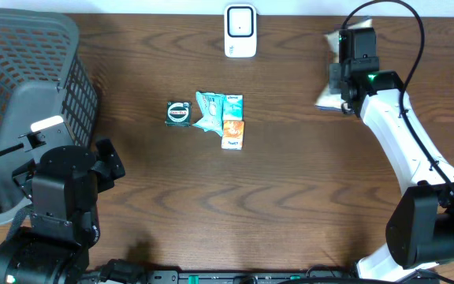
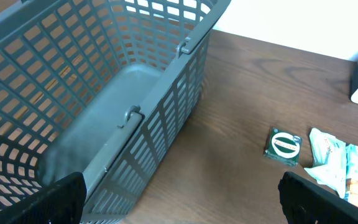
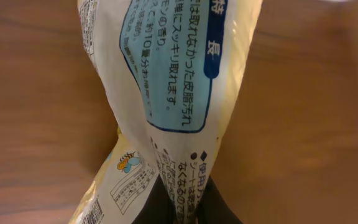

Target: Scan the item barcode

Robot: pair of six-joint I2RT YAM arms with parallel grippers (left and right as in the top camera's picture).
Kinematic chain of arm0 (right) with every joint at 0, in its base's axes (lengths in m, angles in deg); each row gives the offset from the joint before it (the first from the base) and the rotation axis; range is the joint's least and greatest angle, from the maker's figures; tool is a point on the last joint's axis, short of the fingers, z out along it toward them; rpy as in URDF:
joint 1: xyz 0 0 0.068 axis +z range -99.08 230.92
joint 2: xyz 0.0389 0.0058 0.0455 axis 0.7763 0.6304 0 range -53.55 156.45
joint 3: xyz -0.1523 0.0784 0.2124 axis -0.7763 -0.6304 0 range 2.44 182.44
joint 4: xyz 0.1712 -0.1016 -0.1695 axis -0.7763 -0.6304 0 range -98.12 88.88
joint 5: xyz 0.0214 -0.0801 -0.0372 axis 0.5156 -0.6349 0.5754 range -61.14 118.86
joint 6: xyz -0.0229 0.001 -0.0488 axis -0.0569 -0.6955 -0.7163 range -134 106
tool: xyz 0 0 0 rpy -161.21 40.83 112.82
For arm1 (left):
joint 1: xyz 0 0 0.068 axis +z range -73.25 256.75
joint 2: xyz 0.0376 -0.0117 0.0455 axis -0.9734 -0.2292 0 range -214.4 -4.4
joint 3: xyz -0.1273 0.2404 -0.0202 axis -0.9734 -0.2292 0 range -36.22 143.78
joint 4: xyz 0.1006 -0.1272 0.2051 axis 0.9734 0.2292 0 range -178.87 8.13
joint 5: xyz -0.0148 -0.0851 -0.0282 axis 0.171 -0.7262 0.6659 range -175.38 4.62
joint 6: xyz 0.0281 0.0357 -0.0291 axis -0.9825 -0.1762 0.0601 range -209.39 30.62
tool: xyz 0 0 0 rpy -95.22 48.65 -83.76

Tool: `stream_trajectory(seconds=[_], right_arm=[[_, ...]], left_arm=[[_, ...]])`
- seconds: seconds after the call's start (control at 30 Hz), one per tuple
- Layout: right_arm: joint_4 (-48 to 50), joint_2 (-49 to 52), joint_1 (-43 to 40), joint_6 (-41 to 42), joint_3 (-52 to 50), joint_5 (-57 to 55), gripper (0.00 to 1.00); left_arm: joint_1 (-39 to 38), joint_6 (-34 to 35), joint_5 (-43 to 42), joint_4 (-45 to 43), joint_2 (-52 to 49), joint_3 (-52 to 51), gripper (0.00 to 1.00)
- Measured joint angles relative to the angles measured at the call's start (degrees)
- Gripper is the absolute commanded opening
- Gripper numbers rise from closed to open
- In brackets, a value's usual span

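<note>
Well, my right gripper (image 3: 178, 210) is closed all the way down on a soft pouch (image 3: 166, 81), white and pale yellow with a blue panel of Japanese print. The film is bunched and twisted where my dark fingers (image 3: 160, 202) pinch it, and the rest of it fans out away from me across my wrist view. From overhead, that hand and the pouch are at the far right of the table (image 1: 290, 197), to the right of the white scanner (image 1: 240, 30) and well apart from it. There is a small printed panel low on the pouch, but I cannot make out a barcode, and I cannot tell whether the pouch touches the wood.

My left gripper (image 2: 182, 200) is spread as wide as it goes and holds nothing. It sits at the near left of the table, right beside the grey slatted basket (image 2: 166, 124).

In the middle of the table lie three more items: a small green and black packet (image 1: 179, 113), a teal packet (image 1: 209, 110) just beside it, and an orange and teal packet (image 1: 232, 126) touching the teal one
</note>
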Motion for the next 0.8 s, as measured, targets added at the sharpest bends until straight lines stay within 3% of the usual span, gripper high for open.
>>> stream_trajectory(seconds=[0.23,0.5,0.7,0.8], right_arm=[[0.2,2.1,-0.9,-4.5,0.0,-14.6,0.01],[-1.9,13.0,-0.4,-9.6,-0.1,-19.6,0.02],[-1.9,15.4,4.2,-11.1,-0.2,-22.8,0.18],[-1.7,15.4,9.1,-11.5,-0.2,-22.8,0.20]], left_arm=[[0.0,0.0,0.0,0.0,0.0,0.0,0.98],[0.0,0.0,0.0,0.0,0.0,0.0,0.98],[0.0,0.0,0.0,0.0,0.0,0.0,0.98],[0.0,0.0,0.0,0.0,0.0,0.0,0.98]])
